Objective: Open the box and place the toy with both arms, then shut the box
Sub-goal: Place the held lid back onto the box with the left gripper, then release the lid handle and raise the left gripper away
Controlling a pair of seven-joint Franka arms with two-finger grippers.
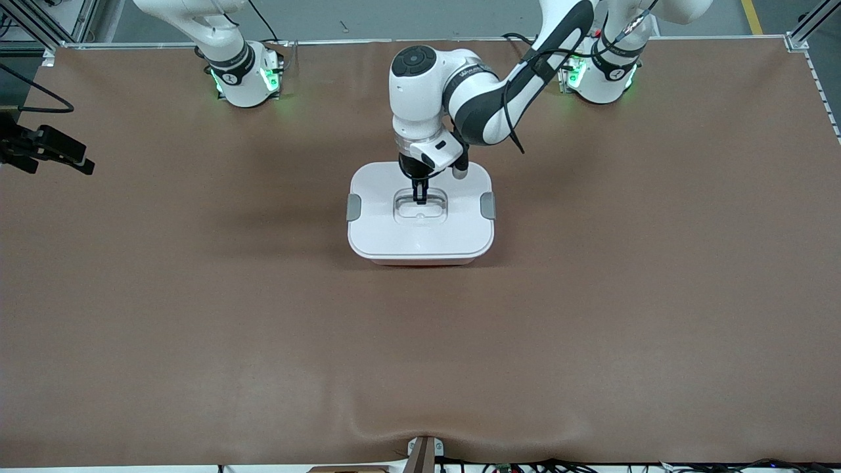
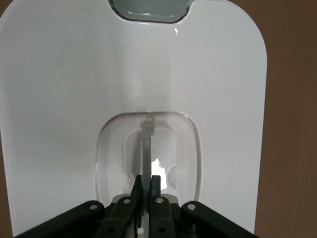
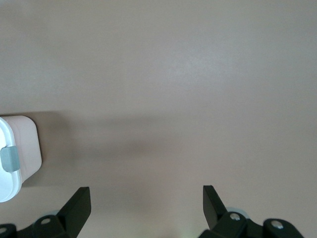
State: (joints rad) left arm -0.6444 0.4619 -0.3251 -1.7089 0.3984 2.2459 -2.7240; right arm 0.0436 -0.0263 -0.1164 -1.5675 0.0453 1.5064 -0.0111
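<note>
The box [image 1: 420, 213], a pink tub under a white lid [image 1: 420, 233], sits closed on the brown table [image 1: 197, 315], about midway between the table's two ends and somewhat closer to the edge where the robot bases stand than to the edge nearest the front camera. A grey clip [image 1: 353, 207] shows on the lid's side toward the right arm's end of the table, and a second grey clip [image 1: 487, 205] on the side toward the left arm's end. In the middle of the lid lies the clear recessed handle [image 1: 420, 205]. The left arm [image 1: 486, 98] reaches in from its base at the table's top edge and bends down over the box, and the left gripper [image 1: 419, 195] stands in the handle recess; the left wrist view shows its fingers [image 2: 140, 191] drawn narrow, pinched on the thin clear bar of the handle [image 2: 147, 144]. The right gripper [image 3: 146, 198] hangs over bare table toward the right arm's end, its fingers spread wide and holding nothing, with one corner of the box [image 3: 22, 148] and one clip [image 3: 9, 158] at the edge of the right wrist view. The right arm [image 1: 223, 52] waits, its base and lower links showing at the top edge and its gripper at the left edge of the front view.
</note>
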